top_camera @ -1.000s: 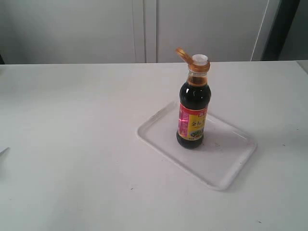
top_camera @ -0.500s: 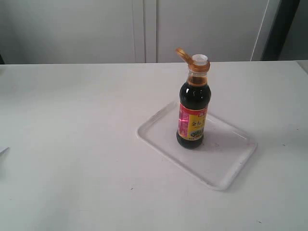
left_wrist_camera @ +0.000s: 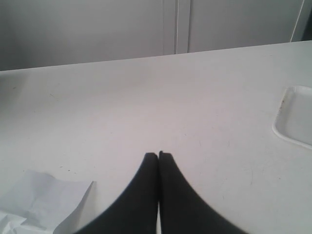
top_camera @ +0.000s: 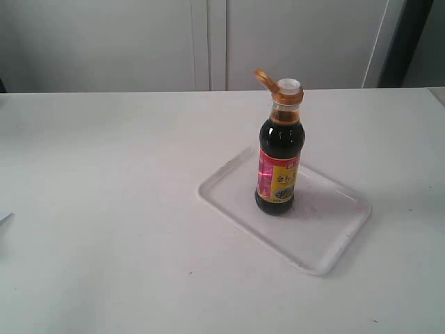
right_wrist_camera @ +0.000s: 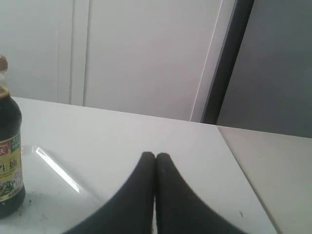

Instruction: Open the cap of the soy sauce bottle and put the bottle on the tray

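Bottle stands upright on the tray, right of centre in the exterior view, cap flipped open. Left gripper is pinched together; right gripper likewise. Task looks finished; nothing further needed.

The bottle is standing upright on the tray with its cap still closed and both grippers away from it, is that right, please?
Not quite: the cap is flipped open, hanging back off its collar with the white spout exposed, as the exterior view shows. The rest holds: the bottle stands upright on the tray, and both grippers are away from it.
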`<action>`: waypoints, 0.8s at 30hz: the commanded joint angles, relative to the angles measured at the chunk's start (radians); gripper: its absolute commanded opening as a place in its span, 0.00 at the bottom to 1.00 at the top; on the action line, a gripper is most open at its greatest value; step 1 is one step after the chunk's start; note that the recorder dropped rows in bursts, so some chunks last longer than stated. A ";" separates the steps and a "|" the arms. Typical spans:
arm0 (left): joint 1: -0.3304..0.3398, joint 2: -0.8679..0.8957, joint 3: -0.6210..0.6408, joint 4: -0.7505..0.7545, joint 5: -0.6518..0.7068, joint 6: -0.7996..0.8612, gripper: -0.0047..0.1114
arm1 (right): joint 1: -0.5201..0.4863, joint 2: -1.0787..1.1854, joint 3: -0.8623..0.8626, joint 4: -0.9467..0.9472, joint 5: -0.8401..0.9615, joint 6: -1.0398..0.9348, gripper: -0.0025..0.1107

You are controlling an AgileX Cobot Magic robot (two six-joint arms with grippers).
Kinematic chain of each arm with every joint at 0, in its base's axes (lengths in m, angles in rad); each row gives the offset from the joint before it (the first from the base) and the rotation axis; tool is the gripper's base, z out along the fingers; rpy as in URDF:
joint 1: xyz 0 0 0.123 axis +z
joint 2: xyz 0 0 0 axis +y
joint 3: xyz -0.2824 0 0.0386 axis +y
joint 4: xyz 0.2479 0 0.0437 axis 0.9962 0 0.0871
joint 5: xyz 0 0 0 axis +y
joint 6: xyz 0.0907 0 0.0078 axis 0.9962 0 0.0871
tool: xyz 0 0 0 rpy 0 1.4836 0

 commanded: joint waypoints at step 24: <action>0.001 -0.019 0.001 -0.032 0.041 0.096 0.04 | -0.003 -0.004 0.006 0.004 -0.006 -0.002 0.02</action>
